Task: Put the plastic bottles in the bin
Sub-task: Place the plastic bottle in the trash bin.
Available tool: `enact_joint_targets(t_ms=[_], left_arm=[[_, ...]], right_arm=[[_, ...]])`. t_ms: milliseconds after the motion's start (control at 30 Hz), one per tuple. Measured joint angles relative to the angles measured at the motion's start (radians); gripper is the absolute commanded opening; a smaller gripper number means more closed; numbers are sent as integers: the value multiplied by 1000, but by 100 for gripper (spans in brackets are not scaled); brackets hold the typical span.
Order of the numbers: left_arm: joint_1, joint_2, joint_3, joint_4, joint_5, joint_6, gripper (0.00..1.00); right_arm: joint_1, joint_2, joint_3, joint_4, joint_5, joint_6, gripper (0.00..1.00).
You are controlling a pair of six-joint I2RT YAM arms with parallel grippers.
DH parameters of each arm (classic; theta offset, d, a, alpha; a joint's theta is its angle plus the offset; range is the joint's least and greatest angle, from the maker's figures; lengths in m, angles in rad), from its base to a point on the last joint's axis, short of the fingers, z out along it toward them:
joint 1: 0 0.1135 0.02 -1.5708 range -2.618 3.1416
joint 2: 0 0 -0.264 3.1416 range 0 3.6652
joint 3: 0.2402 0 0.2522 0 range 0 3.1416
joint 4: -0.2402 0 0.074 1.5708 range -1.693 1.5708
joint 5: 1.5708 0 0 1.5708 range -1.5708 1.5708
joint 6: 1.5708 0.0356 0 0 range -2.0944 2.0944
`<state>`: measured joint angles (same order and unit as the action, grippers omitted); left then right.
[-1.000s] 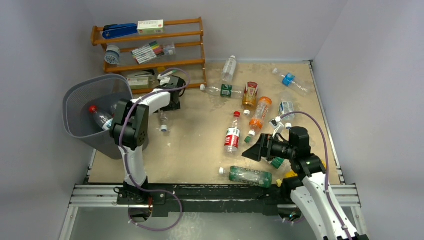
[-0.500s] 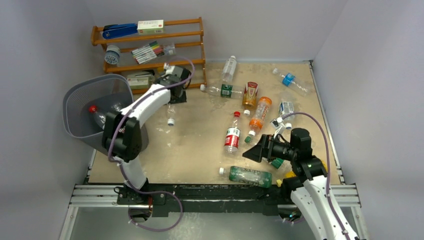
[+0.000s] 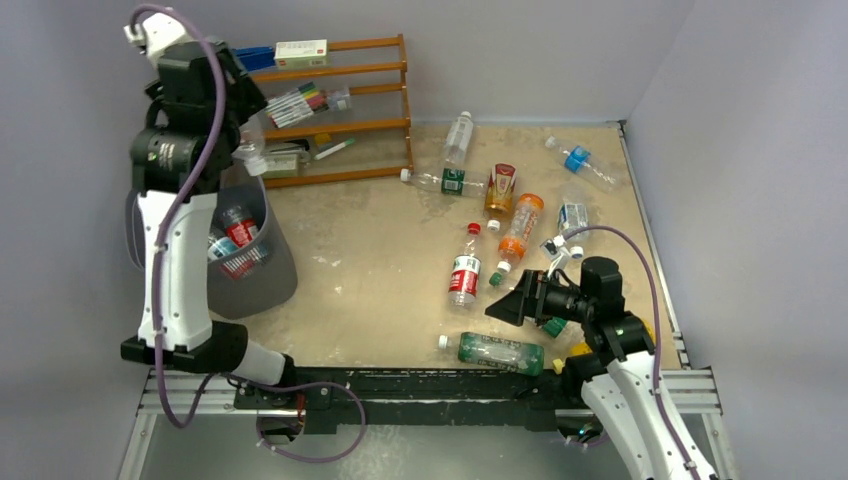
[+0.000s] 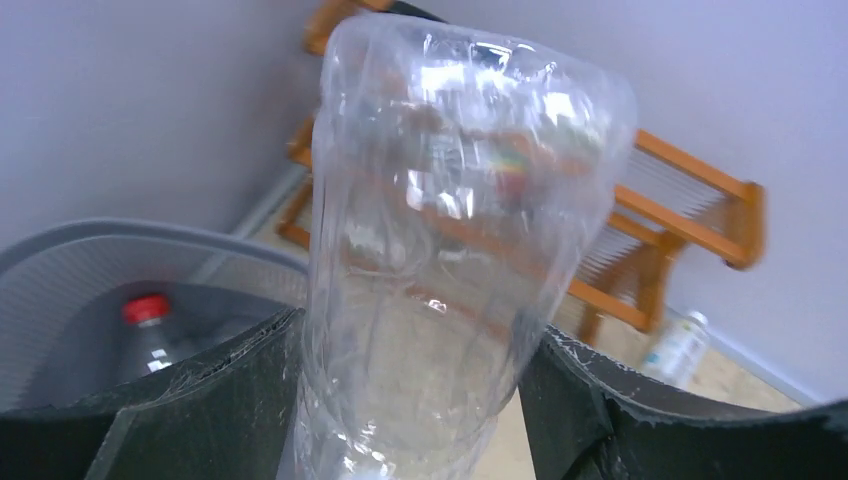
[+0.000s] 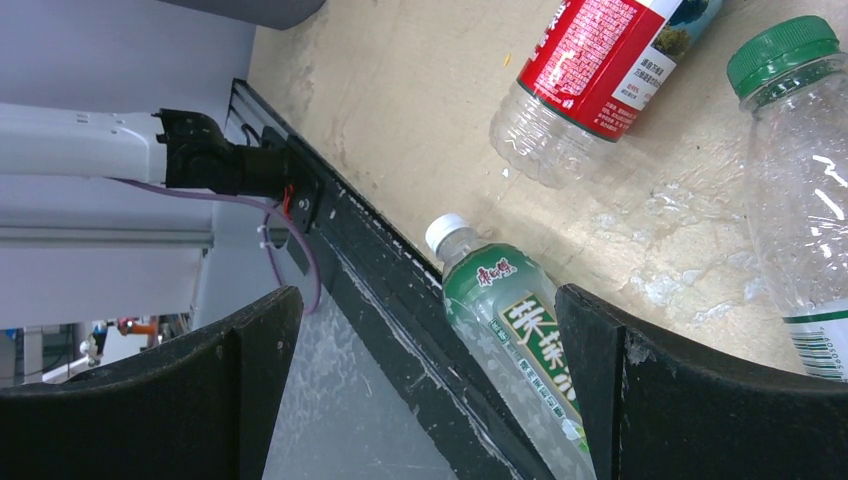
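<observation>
Left gripper (image 4: 420, 405) clamps a clear bottle (image 4: 460, 230) above the grey bin's (image 3: 255, 275) far rim — best released once centred over the opening — while the right gripper (image 3: 500, 303), fingers spread, hangs beside a green-labelled bottle (image 5: 515, 345).

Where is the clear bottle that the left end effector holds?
The clear bottle is at far left of the top view, clamped in the left end effector above the grey bin, beside the wooden rack.

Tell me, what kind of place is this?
Most likely a robot practice lab, not a home. A left arm and right arm are bolted to a metal rail at the table's edge, plain grey walls box it in, and plastic bottles lie scattered for sorting into a bin.
</observation>
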<state>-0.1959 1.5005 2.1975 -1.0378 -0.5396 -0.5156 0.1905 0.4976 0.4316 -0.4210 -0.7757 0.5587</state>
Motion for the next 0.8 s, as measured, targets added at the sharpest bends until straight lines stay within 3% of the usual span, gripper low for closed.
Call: enact_joint_targets(t_ms=[167, 400, 500, 667, 800], left_arm=[[71, -80, -54, -57, -72, 19, 75], [85, -182, -331, -70, -163, 22, 83], [85, -200, -381, -75, -177, 22, 87], [85, -209, -383, -75, -140, 20, 90], [82, -195, -350, -64, -10, 12, 90]], right_arm=[[0, 2, 9, -8, -1, -1, 100], [0, 21, 16, -42, -1, -19, 100], [0, 34, 23, -52, -1, -26, 100], [0, 57, 40, -52, 5, -35, 100], [0, 96, 56, -44, 20, -42, 100]])
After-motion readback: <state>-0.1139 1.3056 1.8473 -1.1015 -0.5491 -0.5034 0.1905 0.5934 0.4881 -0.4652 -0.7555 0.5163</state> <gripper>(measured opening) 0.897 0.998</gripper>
